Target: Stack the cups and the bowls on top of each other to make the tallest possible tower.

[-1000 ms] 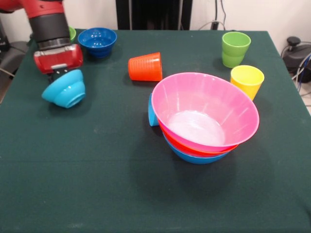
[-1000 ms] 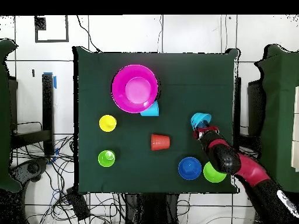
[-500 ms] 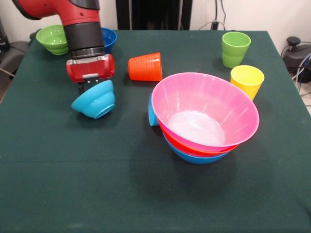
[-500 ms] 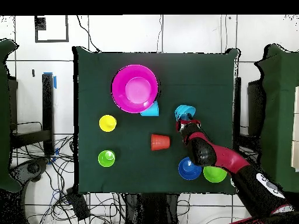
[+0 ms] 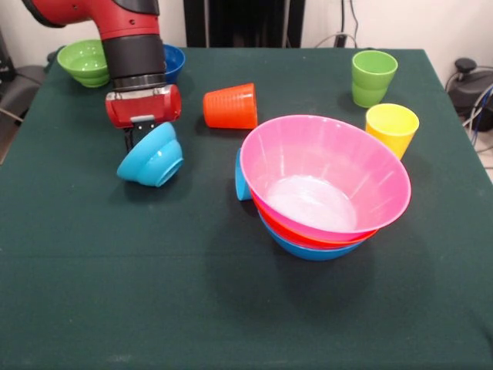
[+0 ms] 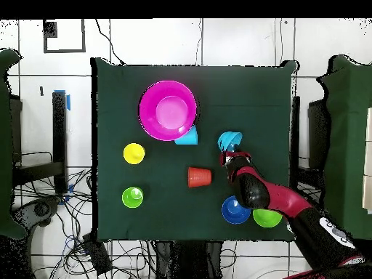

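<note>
A: What is the gripper point(image 5: 142, 137) doing?

B: Its jaws are open and touching the rim of the light blue bowl point(image 5: 152, 156), which is tilted, its opening facing down and toward the camera. I cannot tell whether the bowl is touching the table point(image 5: 115, 270).

A: And where is the tower point(image 5: 327, 185) sitting?

B: It is standing well apart from the gripper, toward the middle of the table: the pink bowl point(image 5: 339, 154) is lying on top, tilted, with the orange bowl point(image 5: 308, 236) and the blue bowl point(image 5: 308, 250) showing as edges beneath it. The light blue cup point(image 5: 242, 176) is lying just beside it, mostly hidden behind the pink rim.

A: The other cups?

B: The orange cup point(image 5: 231, 105) is lying on its side between the gripper and the tower. The green cup point(image 5: 373, 77) and yellow cup point(image 5: 391, 128) are standing upright near each other by the far corner.

A: And the small bowls?

B: The green bowl point(image 5: 84, 62) and dark blue bowl point(image 5: 172, 62) are sitting behind the arm point(image 5: 127, 35), which is partly covering the dark blue one.
</note>
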`<move>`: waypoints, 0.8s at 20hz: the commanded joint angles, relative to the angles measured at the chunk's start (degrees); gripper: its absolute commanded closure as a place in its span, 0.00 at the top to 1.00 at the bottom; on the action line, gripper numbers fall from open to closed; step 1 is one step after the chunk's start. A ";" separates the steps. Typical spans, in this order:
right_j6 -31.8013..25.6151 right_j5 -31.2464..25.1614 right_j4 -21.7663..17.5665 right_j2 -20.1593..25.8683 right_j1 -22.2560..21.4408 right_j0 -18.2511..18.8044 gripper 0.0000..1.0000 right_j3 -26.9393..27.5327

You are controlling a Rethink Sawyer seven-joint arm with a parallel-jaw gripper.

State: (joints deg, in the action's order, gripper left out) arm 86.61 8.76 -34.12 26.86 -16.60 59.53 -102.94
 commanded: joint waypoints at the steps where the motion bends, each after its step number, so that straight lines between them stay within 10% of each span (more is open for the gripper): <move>1: 6.67 -2.74 -1.38 -3.77 1.09 -1.87 1.00 0.12; 16: 7.87 -2.56 -0.14 -4.28 -0.21 -2.16 1.00 -0.98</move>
State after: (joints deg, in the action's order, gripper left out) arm 86.61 8.80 -34.12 24.72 -17.89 59.23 -103.29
